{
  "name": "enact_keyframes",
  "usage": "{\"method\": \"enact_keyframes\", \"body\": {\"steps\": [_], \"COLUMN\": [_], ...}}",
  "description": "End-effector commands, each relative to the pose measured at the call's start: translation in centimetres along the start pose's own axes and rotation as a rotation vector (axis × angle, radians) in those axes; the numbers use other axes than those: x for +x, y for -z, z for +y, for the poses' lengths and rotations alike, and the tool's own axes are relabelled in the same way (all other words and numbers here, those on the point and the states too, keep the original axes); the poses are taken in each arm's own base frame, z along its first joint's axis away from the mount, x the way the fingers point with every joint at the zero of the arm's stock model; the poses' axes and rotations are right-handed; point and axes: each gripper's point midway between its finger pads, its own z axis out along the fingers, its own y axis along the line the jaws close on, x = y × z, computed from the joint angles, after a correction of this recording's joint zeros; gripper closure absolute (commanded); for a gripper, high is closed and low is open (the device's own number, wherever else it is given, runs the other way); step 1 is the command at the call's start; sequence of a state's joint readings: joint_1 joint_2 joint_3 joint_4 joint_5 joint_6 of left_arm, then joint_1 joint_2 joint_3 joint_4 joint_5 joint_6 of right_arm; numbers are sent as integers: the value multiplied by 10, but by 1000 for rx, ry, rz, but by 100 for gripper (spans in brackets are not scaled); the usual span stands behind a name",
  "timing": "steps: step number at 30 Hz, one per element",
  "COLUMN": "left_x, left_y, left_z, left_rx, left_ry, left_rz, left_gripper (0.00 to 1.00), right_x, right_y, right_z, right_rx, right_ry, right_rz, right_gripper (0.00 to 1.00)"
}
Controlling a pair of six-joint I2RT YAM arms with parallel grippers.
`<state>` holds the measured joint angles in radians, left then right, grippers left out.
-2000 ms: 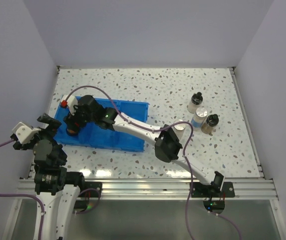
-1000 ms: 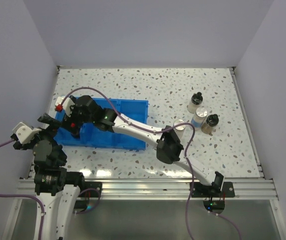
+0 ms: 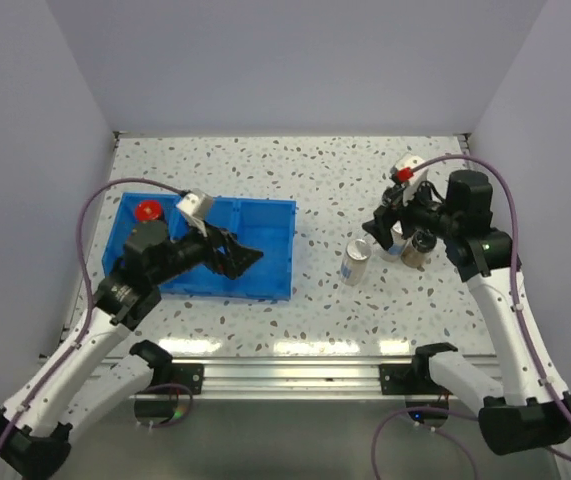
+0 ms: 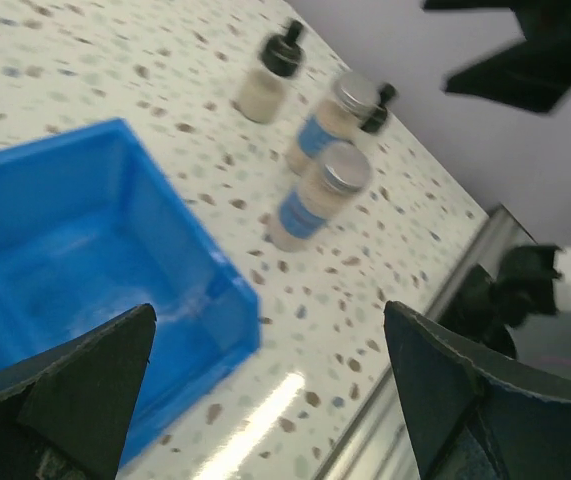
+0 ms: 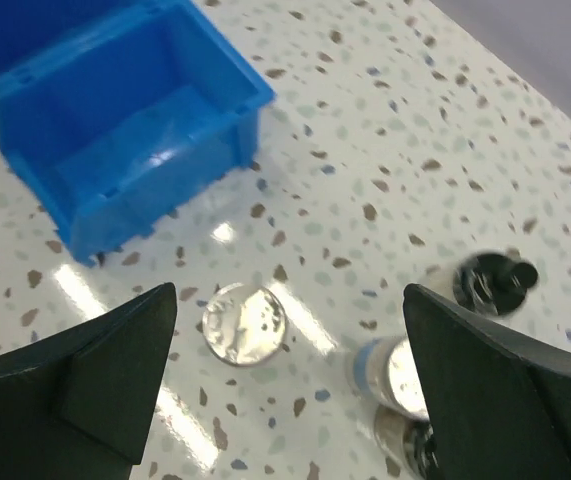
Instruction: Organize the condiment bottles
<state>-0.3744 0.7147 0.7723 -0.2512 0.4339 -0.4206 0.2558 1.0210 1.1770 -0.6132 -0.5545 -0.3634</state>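
A red-lidded jar (image 3: 147, 210) stands in the left compartment of the blue tray (image 3: 275, 285). My left gripper (image 3: 248, 252) hovers open over the tray's right part, nothing between its fingers (image 4: 75, 390). To the right of the tray stands a silver-topped shaker (image 3: 356, 262) (image 5: 244, 323) (image 4: 323, 180). Behind it cluster a second shaker (image 5: 395, 370) (image 4: 340, 115), a black-capped clear bottle (image 5: 490, 282) (image 4: 270, 75) and another black-capped bottle (image 3: 420, 250). My right gripper (image 3: 378, 222) (image 5: 290, 380) hangs open above this group, holding nothing.
White walls close in the speckled table on three sides. An aluminium rail (image 3: 295, 375) runs along the near edge. In the left wrist view, the tray's right compartment (image 4: 65, 230) holds nothing, and the right arm (image 4: 525, 60) shows dark at the upper right.
The right arm has drawn back from the tray's left end to above the bottles on the right. The left arm has stretched out over the tray. The red-lidded jar now stands free in the tray.
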Motion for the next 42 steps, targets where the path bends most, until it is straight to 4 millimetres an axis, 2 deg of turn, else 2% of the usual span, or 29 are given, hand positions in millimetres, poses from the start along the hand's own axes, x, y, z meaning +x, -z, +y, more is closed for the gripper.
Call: {"method": "enact_keyframes", "body": {"steps": [1, 2, 3, 4, 5, 6, 7, 10, 11, 13, 16, 23, 31, 35, 37, 40, 42], "left_x": [17, 21, 30, 37, 56, 53, 60, 69, 77, 79, 83, 89, 99, 115, 120, 132, 134], "left_y": [-25, -34, -46, -53, -64, -70, -73, -93, -102, -110, -126, -162, -186, -203, -210, -227, -232], "left_z": [-62, -60, -67, -76, -84, -94, -107, -122, -122, -132, -143, -157, -162, -162, -159, -138, -131], "left_rx": [122, 57, 45, 53, 35, 44, 67, 82, 77, 110, 145, 166, 153, 141, 115, -23, -74], "left_ry": [-45, -61, -79, -102, -133, -147, -179, -254, -275, -309, -341, -415, -436, -446, -454, -473, -473], "left_rz": [51, 45, 78, 101, 148, 146, 161, 157, 168, 144, 112, 90, 128, 183, 201, 262, 274], "left_gripper": [0, 0, 0, 0, 0, 0, 0, 0, 0, 0, 0, 0, 0, 0, 0, 0, 0], "right_x": [26, 34, 51, 53, 60, 69, 73, 80, 81, 85, 88, 97, 98, 99, 97, 97, 96], "right_y": [16, 19, 24, 24, 29, 36, 41, 53, 57, 67, 75, 79, 84, 85, 85, 87, 87], "right_z": [-36, -40, -43, -48, -55, -62, -65, -82, -88, -105, -116, -123, -126, -127, -126, -127, -127], "right_rx": [140, 156, 193, 220, 261, 311, 335, 446, 487, 599, 674, 722, 740, 745, 744, 751, 749], "right_ry": [-136, -153, -186, -175, -185, -186, -191, -219, -234, -286, -319, -366, -386, -388, -386, -385, -385], "right_rz": [-13, -17, -15, -31, -34, -26, -17, -17, -12, -4, -5, 6, -6, -3, -10, -14, -18], "right_gripper": [1, 1, 1, 1, 1, 1, 1, 1, 1, 1, 1, 1, 1, 1, 1, 1, 1]}}
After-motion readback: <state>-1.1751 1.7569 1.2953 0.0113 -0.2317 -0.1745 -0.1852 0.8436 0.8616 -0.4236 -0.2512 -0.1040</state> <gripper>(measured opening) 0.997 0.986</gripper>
